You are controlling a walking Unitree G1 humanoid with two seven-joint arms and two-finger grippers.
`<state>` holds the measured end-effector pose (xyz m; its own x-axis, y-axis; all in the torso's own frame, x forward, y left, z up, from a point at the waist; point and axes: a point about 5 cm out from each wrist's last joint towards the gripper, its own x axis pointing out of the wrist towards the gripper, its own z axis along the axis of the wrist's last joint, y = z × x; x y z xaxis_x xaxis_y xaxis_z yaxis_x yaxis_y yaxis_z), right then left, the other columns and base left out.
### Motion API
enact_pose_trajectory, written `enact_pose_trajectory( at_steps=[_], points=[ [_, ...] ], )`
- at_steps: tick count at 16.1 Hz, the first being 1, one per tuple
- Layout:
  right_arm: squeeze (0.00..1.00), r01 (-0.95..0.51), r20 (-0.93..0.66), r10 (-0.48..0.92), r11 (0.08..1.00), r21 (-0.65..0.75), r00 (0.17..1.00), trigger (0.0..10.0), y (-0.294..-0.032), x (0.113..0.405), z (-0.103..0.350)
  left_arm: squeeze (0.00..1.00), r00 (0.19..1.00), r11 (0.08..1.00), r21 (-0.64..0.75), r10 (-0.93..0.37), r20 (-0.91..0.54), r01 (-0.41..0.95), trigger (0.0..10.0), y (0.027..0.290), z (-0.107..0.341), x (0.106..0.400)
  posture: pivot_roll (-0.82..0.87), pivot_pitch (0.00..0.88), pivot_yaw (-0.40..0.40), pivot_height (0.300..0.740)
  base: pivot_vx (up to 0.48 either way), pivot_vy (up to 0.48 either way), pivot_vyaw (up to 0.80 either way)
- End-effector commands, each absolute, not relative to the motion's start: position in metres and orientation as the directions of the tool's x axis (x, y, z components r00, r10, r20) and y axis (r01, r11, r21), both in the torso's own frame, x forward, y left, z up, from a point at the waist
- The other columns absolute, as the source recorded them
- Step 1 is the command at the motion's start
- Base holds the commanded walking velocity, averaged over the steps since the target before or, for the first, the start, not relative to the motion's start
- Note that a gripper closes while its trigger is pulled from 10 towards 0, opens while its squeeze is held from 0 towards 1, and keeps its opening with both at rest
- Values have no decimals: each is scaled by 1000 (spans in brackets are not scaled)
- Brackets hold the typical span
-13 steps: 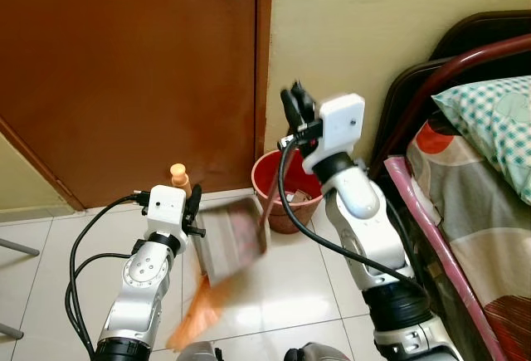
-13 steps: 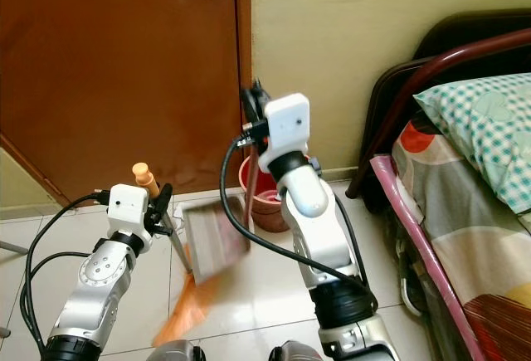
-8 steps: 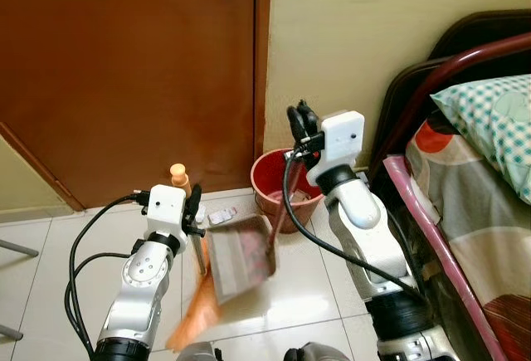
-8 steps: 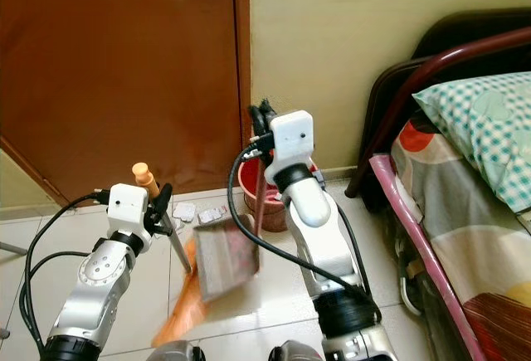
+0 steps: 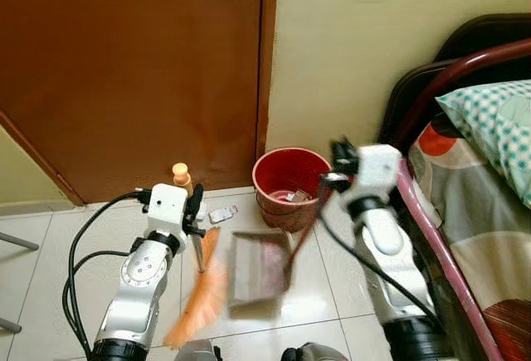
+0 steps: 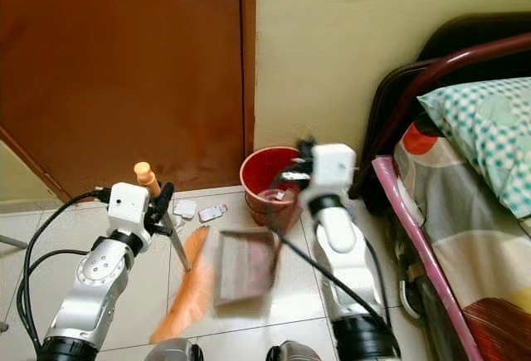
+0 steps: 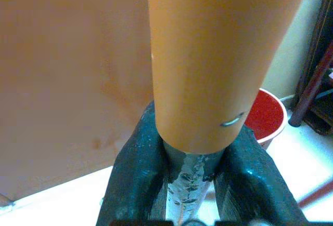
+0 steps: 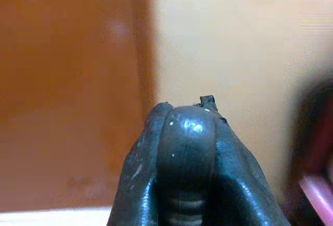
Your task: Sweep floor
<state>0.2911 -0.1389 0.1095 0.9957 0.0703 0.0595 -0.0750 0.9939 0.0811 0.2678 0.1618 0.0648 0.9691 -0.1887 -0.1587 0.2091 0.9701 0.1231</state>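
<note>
My left gripper (image 5: pixel 196 212) is shut on the broom, just below its orange handle cap (image 5: pixel 180 173). The silver shaft runs down to blurred orange bristles (image 5: pixel 197 301) on the white tiles. In the left wrist view the silver shaft sits clamped between the fingers (image 7: pixel 130 184). My right gripper (image 5: pixel 341 162) is shut on the dark red handle of the dustpan (image 5: pixel 259 274), which hangs low over the floor in front of the red bin (image 5: pixel 290 180). The right wrist view has the fingers closed round the rounded handle end (image 8: pixel 187 148). Small white litter (image 5: pixel 222 212) lies by the door.
A brown door (image 5: pixel 124 70) and a yellow wall close off the far side. A bed (image 5: pixel 489 220) with a dark curved frame (image 5: pixel 431 87) lines the right. The bin holds some scraps. White floor tiles (image 5: pixel 50 261) stretch to the left.
My right arm has dropped and swung right, bringing the dustpan down from beside the bin to low over the tiles. The broom bristles stayed about where they were. The left gripper kept its grip.
</note>
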Motion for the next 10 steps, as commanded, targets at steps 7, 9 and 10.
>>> enact_pose_trajectory(
  at_steps=[7, 9, 10],
  points=[
    [0, 46, -65, -40, 995, 93, 997, 10000, -175, 280, 81, 0, 962, 970, 129, -176, -210, 205, 10000, 160, 54, 256, 125, 71, -86, 740, 0, 0, 0],
    [0, 49, -97, -39, 993, 105, 995, 10000, -175, 278, 73, 0, 966, 971, 139, -164, -202, 194, 10000, 164, 58, 259, 132, 67, -90, 740, 0, 0, 0],
    [0, 43, -98, -33, 993, 105, 995, 10000, -173, 278, 73, 0, 966, 971, 141, -161, -201, 191, 10000, 165, 58, 260, 139, 65, -96, 740, 0, 0, 0]
  ],
)
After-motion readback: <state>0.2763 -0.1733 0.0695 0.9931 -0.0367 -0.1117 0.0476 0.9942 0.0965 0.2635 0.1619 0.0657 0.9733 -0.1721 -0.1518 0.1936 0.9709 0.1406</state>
